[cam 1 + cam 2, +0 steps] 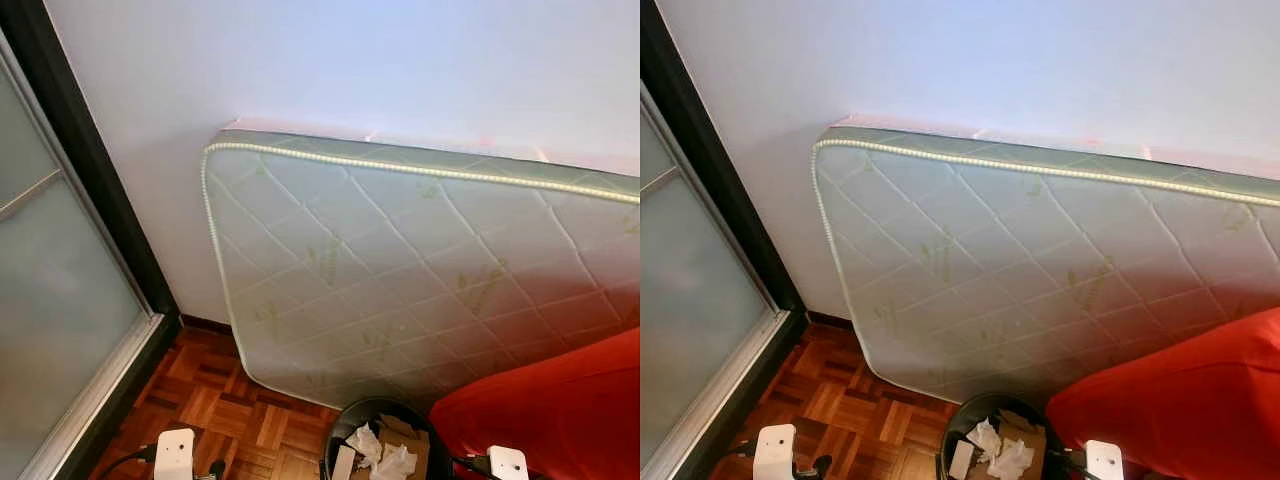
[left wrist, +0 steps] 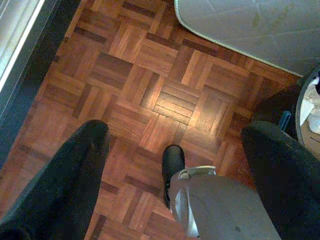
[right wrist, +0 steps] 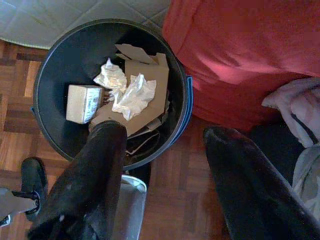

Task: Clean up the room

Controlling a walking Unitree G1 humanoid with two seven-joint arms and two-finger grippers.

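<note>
Right end effector (image 3: 165, 175), fingers spread and empty, hangs over the bin (image 3: 55, 65) at upper left; left end effector (image 2: 170, 170), also spread, above parquet. Lowering risks clipping the bin's rim and tipping it.

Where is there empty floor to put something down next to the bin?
The parquet floor lies bare between the frosted sliding door and the leaning mattress. That is the open patch. It gets crowded on the other side: the dark bin with cardboard and crumpled paper sits tight between the mattress and the red cover.
</note>
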